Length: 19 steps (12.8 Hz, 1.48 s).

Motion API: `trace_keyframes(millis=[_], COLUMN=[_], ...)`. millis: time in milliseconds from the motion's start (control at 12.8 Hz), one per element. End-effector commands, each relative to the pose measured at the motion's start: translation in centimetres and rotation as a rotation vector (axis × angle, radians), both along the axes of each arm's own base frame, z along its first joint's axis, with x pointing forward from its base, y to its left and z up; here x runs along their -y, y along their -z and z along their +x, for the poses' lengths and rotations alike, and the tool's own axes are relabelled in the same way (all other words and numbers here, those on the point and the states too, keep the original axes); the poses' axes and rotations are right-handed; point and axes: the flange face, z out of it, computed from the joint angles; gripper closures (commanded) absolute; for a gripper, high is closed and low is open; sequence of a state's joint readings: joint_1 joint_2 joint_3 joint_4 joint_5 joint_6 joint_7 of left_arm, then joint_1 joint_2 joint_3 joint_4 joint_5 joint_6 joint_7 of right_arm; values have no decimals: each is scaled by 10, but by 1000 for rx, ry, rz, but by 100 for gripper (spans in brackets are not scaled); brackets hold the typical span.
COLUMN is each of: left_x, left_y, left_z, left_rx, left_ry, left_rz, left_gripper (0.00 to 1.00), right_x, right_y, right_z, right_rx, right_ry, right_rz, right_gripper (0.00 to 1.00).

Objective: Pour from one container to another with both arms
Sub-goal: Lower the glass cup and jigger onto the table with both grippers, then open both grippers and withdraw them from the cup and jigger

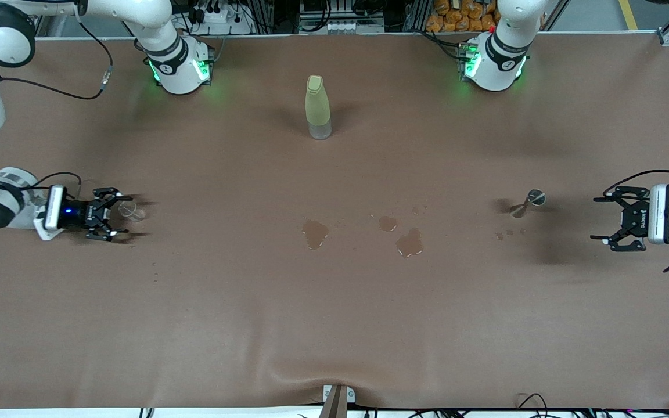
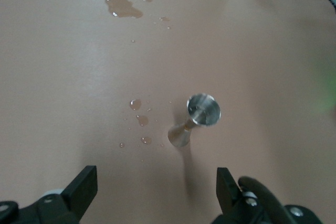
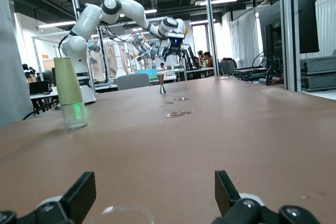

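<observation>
brown table [image 1: 334, 325], right hand [image 1: 118, 221] wide around glass cup [image 1: 128, 211], left hand [image 1: 600, 219] wide near metal jigger [image 1: 529, 203]

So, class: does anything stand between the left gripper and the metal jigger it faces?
Nothing visible does. The left gripper, open, is toward the left arm's end of the table, and only bare table lies between it and the upright jigger. A few small droplets sit beside the jigger.
</observation>
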<state>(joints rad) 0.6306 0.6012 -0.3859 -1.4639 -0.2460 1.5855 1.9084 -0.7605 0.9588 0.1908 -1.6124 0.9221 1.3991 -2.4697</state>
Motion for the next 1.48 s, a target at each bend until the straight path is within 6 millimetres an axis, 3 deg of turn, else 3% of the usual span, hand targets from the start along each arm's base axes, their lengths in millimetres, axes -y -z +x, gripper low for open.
trace_keyframes(millis=[0,156,234,312,546,702,1014,1404], left_x=[26,46,67,78,86,95,128,172], left_y=[-45,-73,-89,-96,-102,-108,-114,-116], left_z=[1,2,3,3,3,2,4,2], left_rx=[-46,-103,-146,-167,-197,-193,-286,-331], left_ry=[-83,-221,-339,-404,-501,-527,-827,-1031], left_rz=[179,321,426,477,540,582,696,840], left_gripper=[0,0,0,0,0,0,0,0], right_x=[8,10,8,-1,-21,-39,-77,-124], right_y=[-48,-83,-117,-145,-246,-292,-358,-430], right_z=[13,21,30,38,61,66,70,58], right_rx=[-45,-141,-193,-211,-252,-323,-471,-689], right_ry=[-8,-9,-7,-13,51,79,160,313], right_rz=[-40,-67,-103,-140,-317,-392,-533,-750], right_gripper=[0,0,0,0,0,0,0,0])
